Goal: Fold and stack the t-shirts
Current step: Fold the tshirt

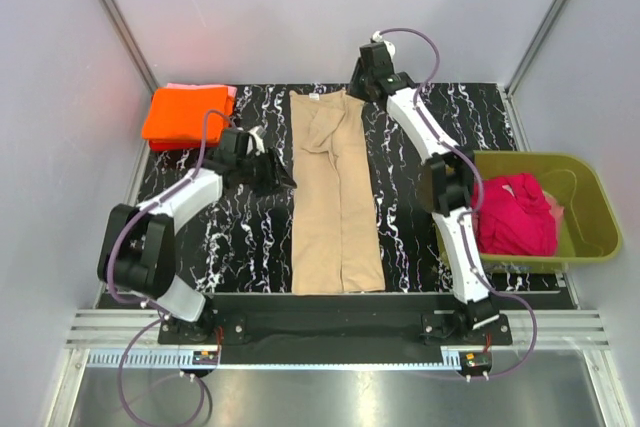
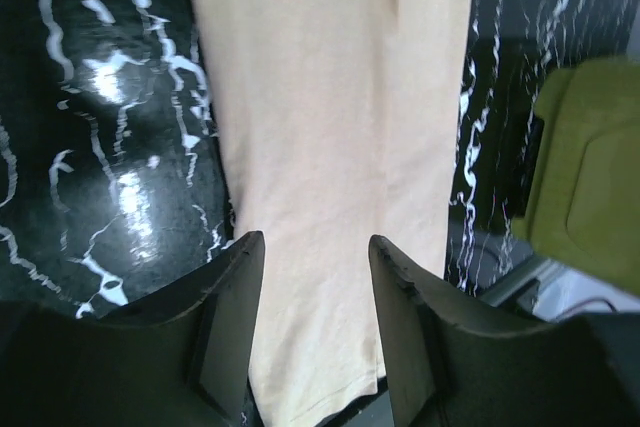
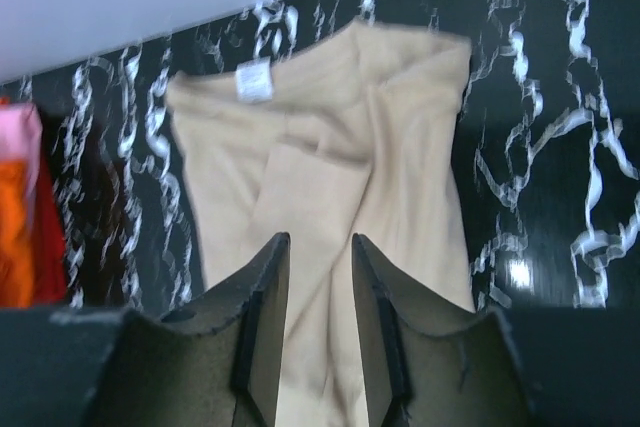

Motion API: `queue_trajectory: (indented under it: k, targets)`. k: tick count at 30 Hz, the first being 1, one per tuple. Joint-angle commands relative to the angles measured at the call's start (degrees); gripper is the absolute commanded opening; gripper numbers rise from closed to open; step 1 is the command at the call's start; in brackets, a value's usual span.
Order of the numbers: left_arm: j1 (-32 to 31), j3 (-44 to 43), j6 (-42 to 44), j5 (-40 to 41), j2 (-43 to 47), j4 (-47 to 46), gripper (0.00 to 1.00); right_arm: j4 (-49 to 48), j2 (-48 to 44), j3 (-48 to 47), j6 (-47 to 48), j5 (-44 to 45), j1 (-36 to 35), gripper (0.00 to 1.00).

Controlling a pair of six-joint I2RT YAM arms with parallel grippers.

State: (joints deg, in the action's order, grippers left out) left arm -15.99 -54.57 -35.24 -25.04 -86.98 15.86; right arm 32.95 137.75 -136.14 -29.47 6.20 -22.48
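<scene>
Tan t-shirt lies mid-table as a long narrow strip, sides turned in, collar end w/ label toward the far wall, hem toward the arm bases. It's thin, soft cloth: light, no stiffness, so I'd expect it to sag and drag if you lift from one point, and the layers prob. slide apart on that glossy top. Pinch thru all layers at both corners of one short end, one gripper per corner, then carry that end over low. Left gripper hangs near the strip's left edge, jaws apart, nothing in them. Right gripper is over the collar end, also apart and empty. Orange tee sits folded on the pink one at far left. Magenta one is bunched in the green tub, right side.
</scene>
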Motion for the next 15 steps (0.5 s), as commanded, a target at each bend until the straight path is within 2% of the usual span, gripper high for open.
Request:
queue_trajectory:
  k: [1,3,5,10,15]
  targets:
    - [0.1,-4.3,4.5,-9.1,-0.8,-1.6,0.51,3.0,8.9,-14.8,1.3,-1.5,1.8,0.39]
    - [0.1,-4.1,4.7,-9.2,-1.2,-1.5,0.52,2.7,14.1,-20.3,0.5,-0.7,3.2,0.4]
    - [0.1,-3.6,4.8,-9.2,-2.1,-1.8,0.52,1.5,16.7,-21.4,-1.4,-1.4,4.6,0.4]
    - [-0.2,-2.5,1.4,-10.6,-5.6,-5.7,0.52,-6.0,19.0,-18.4,-7.3,-7.5,8.5,0.38]
    - [-3.0,-2.7,1.8,-8.0,-6.6,-5.3,0.52,-7.3,19.3,-17.9,-3.8,-10.2,8.9,0.34]
